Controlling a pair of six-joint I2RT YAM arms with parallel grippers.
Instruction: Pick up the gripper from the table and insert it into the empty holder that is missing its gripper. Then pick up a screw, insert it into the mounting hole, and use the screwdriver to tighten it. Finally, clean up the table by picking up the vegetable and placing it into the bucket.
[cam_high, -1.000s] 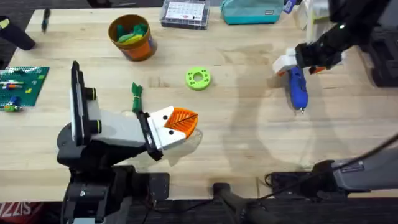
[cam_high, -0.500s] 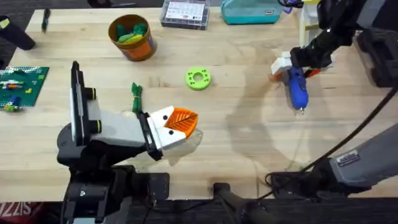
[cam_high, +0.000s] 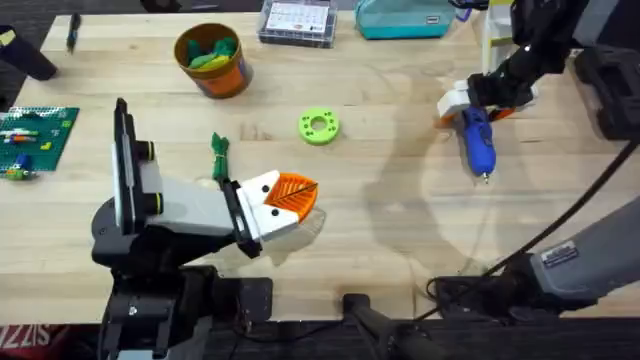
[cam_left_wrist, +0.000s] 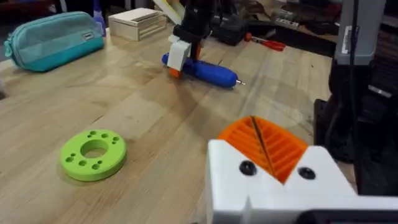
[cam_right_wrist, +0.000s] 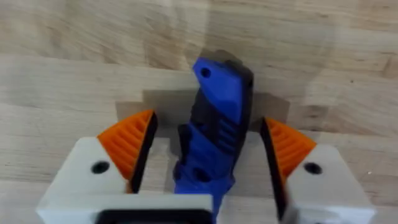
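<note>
The blue screwdriver (cam_high: 479, 145) lies on the table (cam_high: 400, 230) at the far right, bit toward me. My right gripper (cam_high: 468, 103) is lowered over its back end. In the right wrist view the orange pads (cam_right_wrist: 132, 146) stand open on either side of the screwdriver (cam_right_wrist: 217, 106), with a gap on each side. My left gripper (cam_high: 293, 195) rests low at centre left, its orange pads pressed together and holding nothing. The dark-green vegetable (cam_high: 219, 152) lies just beyond it. The orange bucket (cam_high: 212, 58) stands at the back left. The loose gripper piece, holder and screw are out of view.
A lime-green ring disc (cam_high: 319, 126) lies mid-table. A green brick plate (cam_high: 35, 135) sits at the left edge. At the back stand a clear parts box (cam_high: 296, 22), a teal pouch (cam_high: 405, 18) and a wooden box (cam_left_wrist: 138, 22).
The right arm's upper links swung back and right, and its gripper edged slightly left over the screwdriver's back end. The left arm has not moved.
</note>
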